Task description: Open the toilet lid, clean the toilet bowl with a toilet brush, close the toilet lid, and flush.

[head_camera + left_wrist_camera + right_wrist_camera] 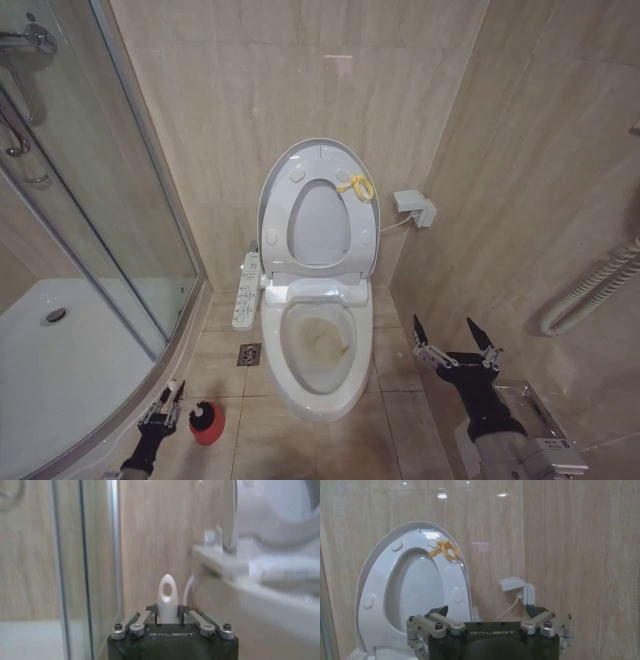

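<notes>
Head view: the toilet lid stands raised against the wall with the seat, leaving the stained toilet bowl exposed; scrubbing, closing and flushing appear undone. Left gripper clamps the toilet brush handle above its red holder on the tiled floor. Right gripper hangs spread wide, empty, beside the bowl.

One toilet bowl, one toilet lid, one toilet brush, one red holder cup, two pincers
</notes>
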### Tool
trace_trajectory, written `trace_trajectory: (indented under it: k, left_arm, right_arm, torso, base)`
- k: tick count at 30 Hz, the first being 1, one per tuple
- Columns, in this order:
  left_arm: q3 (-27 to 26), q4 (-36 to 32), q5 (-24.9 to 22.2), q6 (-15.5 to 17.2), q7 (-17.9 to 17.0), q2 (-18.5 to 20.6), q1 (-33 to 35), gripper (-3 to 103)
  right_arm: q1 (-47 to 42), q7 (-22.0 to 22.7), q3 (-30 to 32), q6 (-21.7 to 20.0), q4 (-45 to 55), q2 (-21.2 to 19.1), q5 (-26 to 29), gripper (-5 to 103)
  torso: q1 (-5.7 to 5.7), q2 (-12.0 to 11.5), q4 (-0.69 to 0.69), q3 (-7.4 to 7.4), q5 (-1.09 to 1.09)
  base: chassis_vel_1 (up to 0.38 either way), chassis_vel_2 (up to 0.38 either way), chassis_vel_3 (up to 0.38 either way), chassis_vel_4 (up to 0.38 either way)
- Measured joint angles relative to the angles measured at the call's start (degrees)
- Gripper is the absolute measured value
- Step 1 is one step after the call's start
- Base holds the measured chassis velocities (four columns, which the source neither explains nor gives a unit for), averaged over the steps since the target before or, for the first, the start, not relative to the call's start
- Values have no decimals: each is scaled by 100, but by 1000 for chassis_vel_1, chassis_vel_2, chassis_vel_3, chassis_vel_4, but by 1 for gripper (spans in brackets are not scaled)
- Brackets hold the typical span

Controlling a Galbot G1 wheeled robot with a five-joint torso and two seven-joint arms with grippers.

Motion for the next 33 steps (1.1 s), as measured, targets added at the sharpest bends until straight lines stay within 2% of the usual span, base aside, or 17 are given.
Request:
trace_trajectory:
  k: [1,2,6,7,8,11,12,15,16,18,19,21,24,27,28,31,33]
  left_arm:
    - [-44,-301,-115,23,-32,0,147,26]
    - [-44,-301,-115,23,-32,0,147,26]
    - [-241,-1580,-559,162,-86,-4,774,26]
    - [-241,-1580,-559,162,-86,-4,774,26]
    - [-275,-2050,-774,275,-84,0,1013,26]
    - [-418,-3494,-1368,724,-96,49,1529,26]
    - [-418,-3494,-1368,724,-96,49,1529,26]
    - [-473,-4636,-1718,1176,-163,80,1776,26]
    - [-473,-4636,-1718,1176,-163,80,1776,26]
    - [-455,-5205,-1942,1468,-189,101,1840,26]
    - [-455,-5205,-1942,1468,-189,101,1840,26]
    - [-360,-5629,-2223,1784,-196,183,1742,26]
    - [-265,-5680,-2445,1974,-199,304,1527,26]
    - [-72,-5293,-2932,2161,-187,621,981,26]
    - [-72,-5293,-2932,2161,-187,621,981,26]
    - [83,-4828,-3426,2157,-14,859,518,26]
    - [124,-4684,-3523,2152,55,926,391,26]
  right_arm:
    - [0,1,0,0,0,0,0,100]
    - [0,1,0,0,0,0,0,100]
    - [0,1,0,0,0,0,-1,100]
    - [0,1,0,0,0,0,-1,100]
    - [0,0,0,0,0,0,0,100]
    - [0,1,0,0,0,0,0,100]
    - [0,1,0,0,0,0,0,100]
    - [0,1,1,0,0,0,0,100]
    - [0,1,1,0,0,0,0,100]
    - [0,1,0,0,0,0,0,100]
    - [0,1,0,0,0,0,0,100]
    - [0,0,0,0,0,-1,0,100]
    - [0,1,0,0,0,0,0,100]
    - [0,1,0,0,0,-1,0,100]
    - [0,1,0,0,0,-1,0,100]
    - [0,1,0,0,0,-1,0,100]
    - [0,2,0,0,0,0,-1,100]
  torso:
    - [0,0,3,0,-2]
    - [0,0,3,0,-2]
    - [0,0,-1,0,0]
    - [0,0,-1,0,0]
    - [0,0,3,0,-3]
    - [-1,0,2,0,1]
    - [-1,0,2,0,1]
    - [-1,0,0,0,0]
    - [-1,0,0,0,0]
    - [-1,0,2,0,-2]
    - [-1,0,2,0,-2]
    - [-1,0,2,0,-1]
    - [-1,0,1,0,-2]
    - [1,0,-1,1,-5]
    - [1,0,-1,1,-5]
    - [1,0,0,1,-4]
    - [1,0,0,1,-4]
  base:
    - [0,0,0,0]
    - [0,0,0,0]
    - [0,0,0,0]
    - [0,0,0,0]
    - [0,0,0,0]
    - [0,0,0,0]
    - [0,0,0,0]
    - [0,0,0,0]
    - [0,0,0,0]
    - [0,0,0,0]
    - [0,0,0,0]
    - [0,0,0,0]
    - [0,0,0,0]
    - [0,0,0,0]
    - [0,0,0,0]
    - [0,0,0,0]
    - [0,0,0,0]
